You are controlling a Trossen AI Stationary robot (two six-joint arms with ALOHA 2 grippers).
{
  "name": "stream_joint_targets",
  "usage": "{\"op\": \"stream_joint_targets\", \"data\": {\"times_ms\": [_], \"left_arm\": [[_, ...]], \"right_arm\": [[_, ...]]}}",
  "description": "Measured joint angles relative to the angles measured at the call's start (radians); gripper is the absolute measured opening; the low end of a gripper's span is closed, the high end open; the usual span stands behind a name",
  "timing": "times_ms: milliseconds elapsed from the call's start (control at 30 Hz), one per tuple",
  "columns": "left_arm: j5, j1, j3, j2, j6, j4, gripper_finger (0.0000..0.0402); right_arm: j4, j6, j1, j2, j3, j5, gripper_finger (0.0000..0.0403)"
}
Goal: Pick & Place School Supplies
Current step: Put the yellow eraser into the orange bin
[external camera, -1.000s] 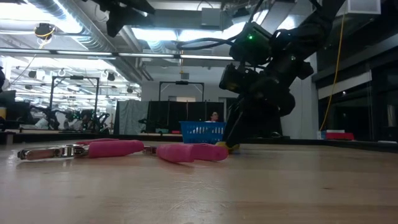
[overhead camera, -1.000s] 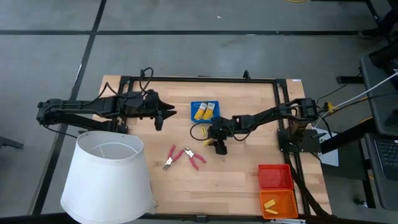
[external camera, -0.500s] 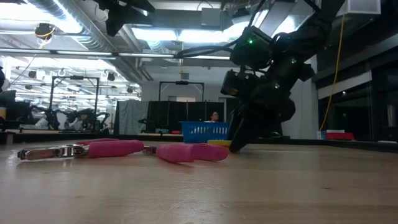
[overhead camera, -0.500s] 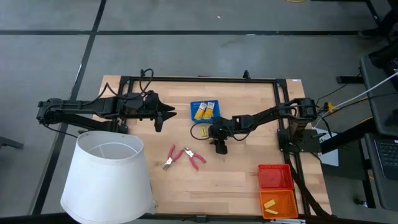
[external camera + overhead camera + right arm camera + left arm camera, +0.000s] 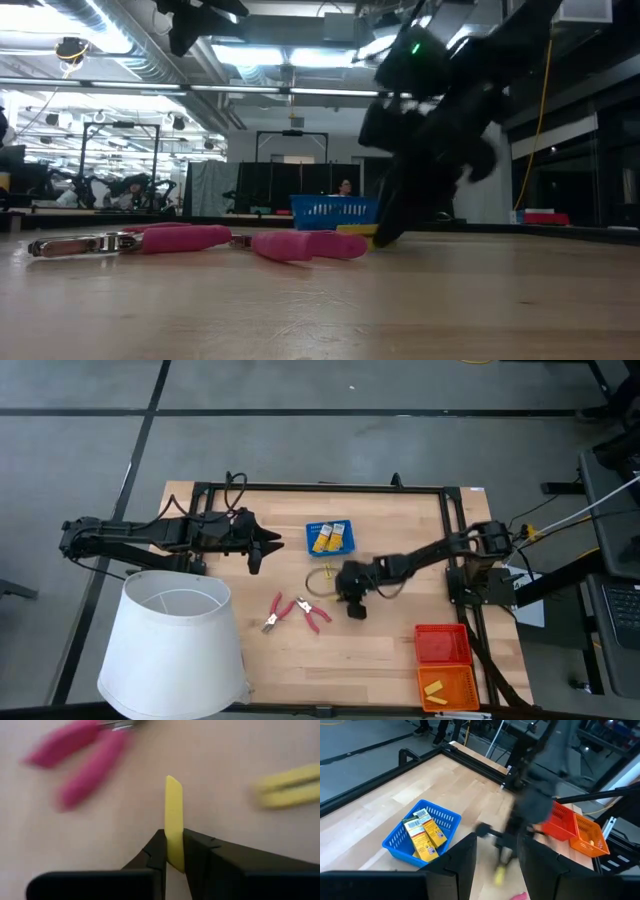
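My right gripper (image 5: 354,608) is at the table's middle, shut on a small flat yellow block (image 5: 173,805). Another yellow piece (image 5: 289,791) lies close by, where the yellow bits (image 5: 321,572) lie in the high view. Two red-handled pliers (image 5: 275,612) (image 5: 314,615) lie flat on the wood to the gripper's left. Yellow packs with pale labels (image 5: 424,834) lie in the blue tray (image 5: 330,538). My left gripper (image 5: 268,545) hovers open at the far left with nothing between its fingers. My right gripper pinches the yellow block's near end (image 5: 174,827) between its two fingers. The block runs along the fingers and sticks out past their tips, edge-on. The fingers slant down toward the table. Whether the block is clear of the wood, I cannot tell.
A big white lampshade (image 5: 175,645) stands at the near left corner. A red tray (image 5: 442,643) and an orange tray (image 5: 447,688) holding yellow pieces sit at the near right. A black frame (image 5: 320,487) rims the table.
My right gripper has shifted a little toward the table's near edge, and its arm has swung that way with it. The low view shows it blurred by motion.
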Motion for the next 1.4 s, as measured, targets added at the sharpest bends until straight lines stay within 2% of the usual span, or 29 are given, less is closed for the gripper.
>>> {"op": "stream_joint_targets", "data": {"times_ms": [167,333,567,733,833,967,1167,1233,1400], "left_arm": [[-0.030,-0.013,0.000,0.000,0.007,0.000,0.0139],[-0.031,-0.022,0.000,0.000,0.010,0.000,0.0139],[-0.029,-0.034,0.000,0.000,0.035,0.000,0.0139],[-0.011,-0.035,0.000,0.000,0.038,0.000,0.0139],[-0.006,-0.034,0.000,0.000,0.038,0.000,0.0139],[-0.003,-0.034,0.000,0.000,0.038,0.016,0.0139],[0.007,-0.034,0.000,0.000,0.029,0.031,0.0139],[0.007,-0.034,0.000,0.000,0.021,0.031,0.0139],[0.006,-0.034,0.000,0.000,0.016,0.035,0.0139]], "right_arm": [[-0.004,0.092,0.135,-0.075,0.000,0.041,0.0034],[-0.132,0.277,0.320,-0.232,0.001,0.161,0.0034],[-0.382,0.726,0.662,-0.393,0.001,0.240,0.0034],[-0.482,1.070,0.890,-0.416,0.001,0.237,0.0034],[-0.544,1.221,0.997,-0.416,0.001,0.223,0.0034],[-0.619,1.359,1.086,-0.416,0.001,0.174,0.0034],[-0.617,1.481,1.172,-0.416,0.001,0.137,0.0035],[-0.616,1.516,1.184,-0.416,0.001,0.158,0.0058],[-0.639,1.573,1.192,-0.416,0.002,0.184,0.0156]]}}
